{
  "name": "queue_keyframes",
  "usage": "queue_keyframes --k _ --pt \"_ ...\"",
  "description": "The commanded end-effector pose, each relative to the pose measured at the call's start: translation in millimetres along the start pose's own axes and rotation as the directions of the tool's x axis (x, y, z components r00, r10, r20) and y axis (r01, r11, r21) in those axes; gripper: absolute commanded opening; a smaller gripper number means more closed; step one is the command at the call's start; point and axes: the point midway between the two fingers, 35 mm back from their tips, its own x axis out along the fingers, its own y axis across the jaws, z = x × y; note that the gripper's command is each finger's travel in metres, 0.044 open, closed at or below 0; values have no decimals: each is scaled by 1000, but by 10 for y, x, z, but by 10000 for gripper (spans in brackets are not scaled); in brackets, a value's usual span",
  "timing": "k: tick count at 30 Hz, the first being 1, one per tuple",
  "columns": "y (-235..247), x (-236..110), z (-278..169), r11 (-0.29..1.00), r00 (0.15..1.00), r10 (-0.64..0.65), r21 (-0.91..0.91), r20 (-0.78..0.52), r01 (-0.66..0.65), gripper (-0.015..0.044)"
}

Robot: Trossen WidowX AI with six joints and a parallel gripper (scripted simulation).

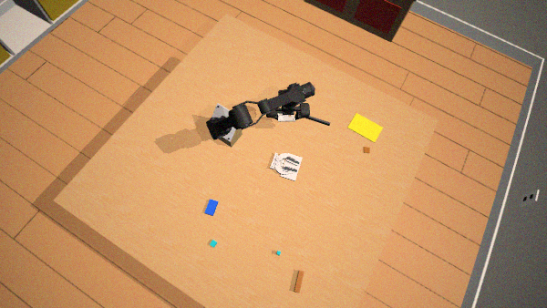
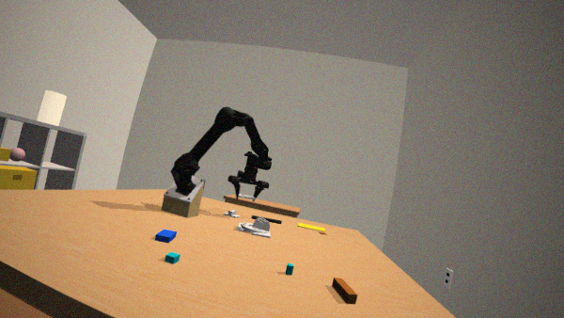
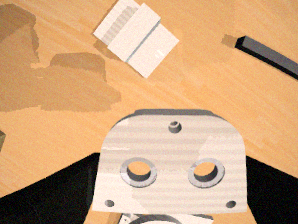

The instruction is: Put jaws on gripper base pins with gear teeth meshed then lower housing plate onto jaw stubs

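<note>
My gripper is shut on the white housing plate, one finger at each side. The plate looks roughly level, high above the table, with two large ringed holes and three small ones. The white gripper base lies on the table, apart from the held plate; a sliver shows at the bottom edge of the wrist view. Dark, slatted shapes and curved outlines show on it from above, and a grey rounded piece stands up from it. Jaw seating, pins and gear mesh are too small to tell.
A white stepped block and a black bar lie near the arm. A yellow sheet and small brown block lie beyond. A blue block, cyan pieces and brown bar lie farther off.
</note>
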Motion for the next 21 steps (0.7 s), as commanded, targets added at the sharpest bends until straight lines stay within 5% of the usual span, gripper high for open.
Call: queue_keyframes --k 1,21 --pt "-10 -24 -124 993 1000 -5 117 -3 6 351" --pt "0 -38 -755 719 1000 -8 695 -7 11 351"
